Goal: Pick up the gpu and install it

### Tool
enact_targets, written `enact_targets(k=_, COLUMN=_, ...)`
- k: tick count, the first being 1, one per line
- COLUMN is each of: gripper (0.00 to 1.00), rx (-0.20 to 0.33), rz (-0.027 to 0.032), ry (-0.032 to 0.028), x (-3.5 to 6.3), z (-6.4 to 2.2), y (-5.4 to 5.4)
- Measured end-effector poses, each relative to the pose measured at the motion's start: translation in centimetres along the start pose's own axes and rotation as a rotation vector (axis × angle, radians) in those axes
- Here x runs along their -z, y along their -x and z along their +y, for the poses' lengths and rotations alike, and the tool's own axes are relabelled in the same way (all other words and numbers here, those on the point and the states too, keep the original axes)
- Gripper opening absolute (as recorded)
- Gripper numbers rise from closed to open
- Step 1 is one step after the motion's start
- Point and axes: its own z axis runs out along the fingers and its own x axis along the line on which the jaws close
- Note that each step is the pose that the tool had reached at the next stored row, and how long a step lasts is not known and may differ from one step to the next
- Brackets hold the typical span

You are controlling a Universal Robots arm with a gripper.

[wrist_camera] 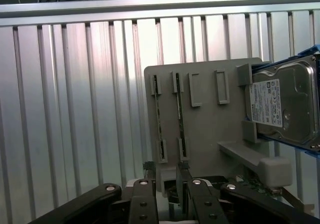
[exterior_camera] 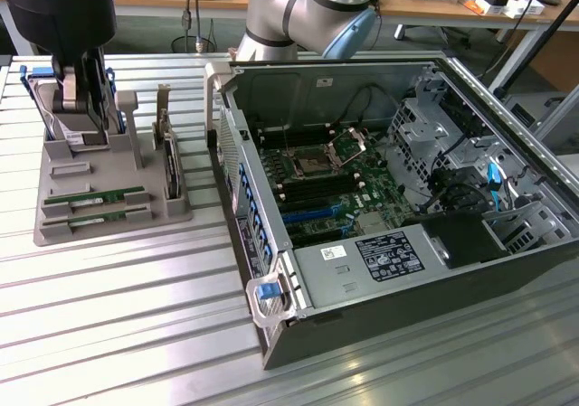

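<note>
The ribbed metal table (exterior_camera: 109, 316) carries the computer case and the tray. On the exterior view's right, the open computer case (exterior_camera: 407, 329) lies on its side with the motherboard (exterior_camera: 317, 184) exposed. The grey robot arm (exterior_camera: 308, 13) reaches in from behind the case.

On the exterior view's left, well apart from the case, sits the grey fixture tray (exterior_camera: 63, 230). The end effector (exterior_camera: 83, 108) hangs over the back part of this tray, just in front of the hard drive (exterior_camera: 77, 136), which stands in blue rails. In the wrist view I look past the end effector (wrist_camera: 167, 184) at the tray (wrist_camera: 205, 134) and the hard drive (wrist_camera: 285, 104). Its fingers (wrist_camera: 145, 194) look spread apart with nothing between them, though I see little of their tips.

An upright dark card (exterior_camera: 170, 166) with a metal bracket stands at the tray's edge nearest the case.

A green RAM stick (exterior_camera: 95, 195) lies flat in a slot at the front of the tray, untouched and clear of the end effector. A second green stick (exterior_camera: 90, 212) lies just beside it, parallel, in the next slot.
</note>
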Motion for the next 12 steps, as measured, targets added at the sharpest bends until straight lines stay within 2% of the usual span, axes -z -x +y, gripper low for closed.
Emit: enact_targets(k=12, gripper=0.31, rx=0.0, rz=-0.0017, ry=0.0001, x=-0.36, z=-0.02, y=-0.01)
